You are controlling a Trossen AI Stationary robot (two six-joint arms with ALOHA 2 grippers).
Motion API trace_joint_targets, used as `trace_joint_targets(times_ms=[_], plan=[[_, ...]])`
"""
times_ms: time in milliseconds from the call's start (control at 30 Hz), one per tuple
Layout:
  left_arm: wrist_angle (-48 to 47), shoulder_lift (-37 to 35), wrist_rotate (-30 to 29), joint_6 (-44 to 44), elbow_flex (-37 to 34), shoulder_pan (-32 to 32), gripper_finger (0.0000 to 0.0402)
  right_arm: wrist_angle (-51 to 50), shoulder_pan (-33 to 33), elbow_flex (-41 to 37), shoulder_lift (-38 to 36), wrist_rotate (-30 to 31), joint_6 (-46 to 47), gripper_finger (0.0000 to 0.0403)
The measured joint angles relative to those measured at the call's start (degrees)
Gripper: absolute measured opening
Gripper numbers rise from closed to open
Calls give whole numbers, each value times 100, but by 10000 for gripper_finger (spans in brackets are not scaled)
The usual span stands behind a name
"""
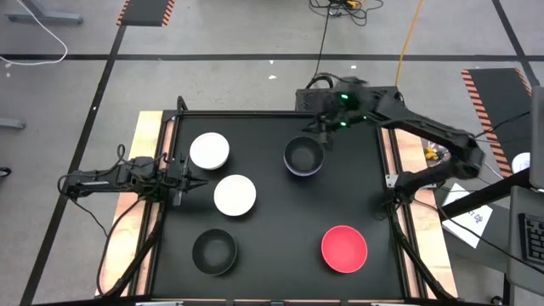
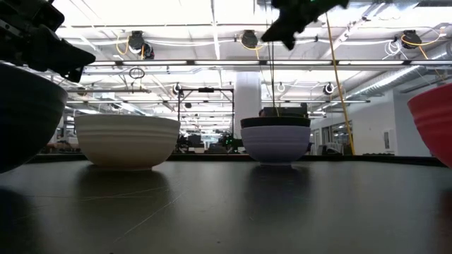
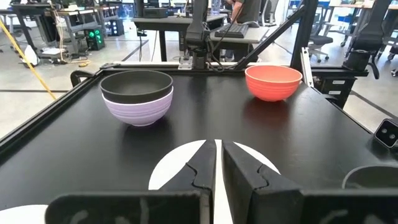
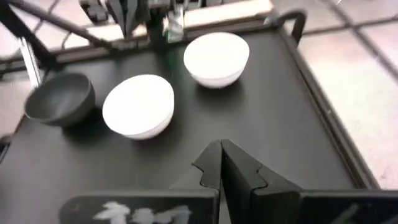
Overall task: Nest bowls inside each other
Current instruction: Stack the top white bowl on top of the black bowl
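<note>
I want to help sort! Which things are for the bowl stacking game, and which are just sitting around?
For the job:
- two white round plastic bowls
- black plastic bowl nested in the lavender-purple plastic bowl
- other black plastic bowl
- red plastic bowl

Just about:
- black table
- yellow cable on the floor

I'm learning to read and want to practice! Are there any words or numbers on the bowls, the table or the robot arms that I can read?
No readable words or numbers anywhere.
Bowls: the white bowls, red bowl and black bowl are plain.
Table: plain black, no writing.
Paper off the table's right edge: a printed mark, too small to read.
Grippers: left gripper, right gripper, no labels visible.
</note>
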Motion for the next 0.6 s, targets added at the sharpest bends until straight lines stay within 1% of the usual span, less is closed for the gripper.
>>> trace_joint_targets(times_ms=[67,167,267,367,433,533,600], plan=[[7,0,0,0,0,0,26,354,0,-442,-493,122,192,0],[56,0,0,0,1,2,26,678,0,-1042,-1166,147,397,0],[146,0,0,0,0,2,26,780,0,-1492,-1731,382,590,0],[149,0,0,0,0,2,26,825,0,-1880,-2245,561,709,0],[144,0,0,-12,0,1,26,921,0,-2136,-2564,861,881,0],[141,0,0,-58,0,1,26,1266,23,-2564,-2993,1211,1091,0],[139,0,0,-72,0,1,26,1546,73,-2819,-3207,1250,1186,0]])
